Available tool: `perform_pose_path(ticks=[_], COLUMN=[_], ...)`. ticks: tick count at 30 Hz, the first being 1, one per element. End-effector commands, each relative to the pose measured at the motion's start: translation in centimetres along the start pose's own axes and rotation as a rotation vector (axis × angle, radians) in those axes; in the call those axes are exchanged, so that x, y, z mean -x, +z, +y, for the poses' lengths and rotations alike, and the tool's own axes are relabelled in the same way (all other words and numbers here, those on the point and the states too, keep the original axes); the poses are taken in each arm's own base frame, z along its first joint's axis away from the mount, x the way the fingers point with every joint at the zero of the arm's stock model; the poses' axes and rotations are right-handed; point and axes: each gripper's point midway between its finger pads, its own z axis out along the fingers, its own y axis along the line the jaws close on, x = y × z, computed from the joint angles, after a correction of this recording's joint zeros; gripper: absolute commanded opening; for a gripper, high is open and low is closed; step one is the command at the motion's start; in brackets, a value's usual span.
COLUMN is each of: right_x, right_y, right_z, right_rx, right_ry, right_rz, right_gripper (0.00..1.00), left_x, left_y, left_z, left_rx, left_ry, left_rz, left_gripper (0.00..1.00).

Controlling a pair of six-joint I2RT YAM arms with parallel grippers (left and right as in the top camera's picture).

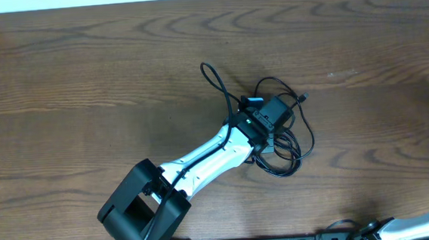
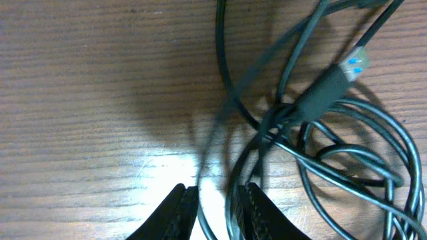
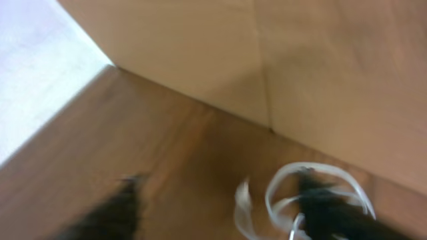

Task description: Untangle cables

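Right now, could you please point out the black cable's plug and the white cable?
black cable's plug [image 2: 327,87]: left wrist view, on its dark housing.
white cable [image 3: 317,167]: right wrist view, top of its loop.

overhead straight down, L wrist close over cables [image 2: 327,90], both share them

Matt wood-grain table [image 1: 68,77], smooth black cables [image 2: 323,90]

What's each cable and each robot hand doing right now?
black cables, tangled in loops on the table.
white cable, curled up by the right hand, blurry.
left hand, slightly open, a black strand between its fingers.
right hand, open wide.
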Motion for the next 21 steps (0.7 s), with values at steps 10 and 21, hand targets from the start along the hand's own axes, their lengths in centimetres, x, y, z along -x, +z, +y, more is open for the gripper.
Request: perform_pose_path(ticks=[10,21], right_x=[3.3,-1.5], right_y=[-8.5,-16.3], right_z=[15.4,25.1], right_rx=[0.66,0.833], right_ry=[0.229,0.147], right_rz=[0.125,0.37], right_gripper=[0.99,0.99], left_x=[4.5,1.3], left_y=[-4.3,-4.7], left_z=[1.4,0.4], left_rx=[-0.067,-0.09], left_ry=[-0.094,-0.031], left_rz=[-0.123,-0.049], left_gripper=[0.08,0.47])
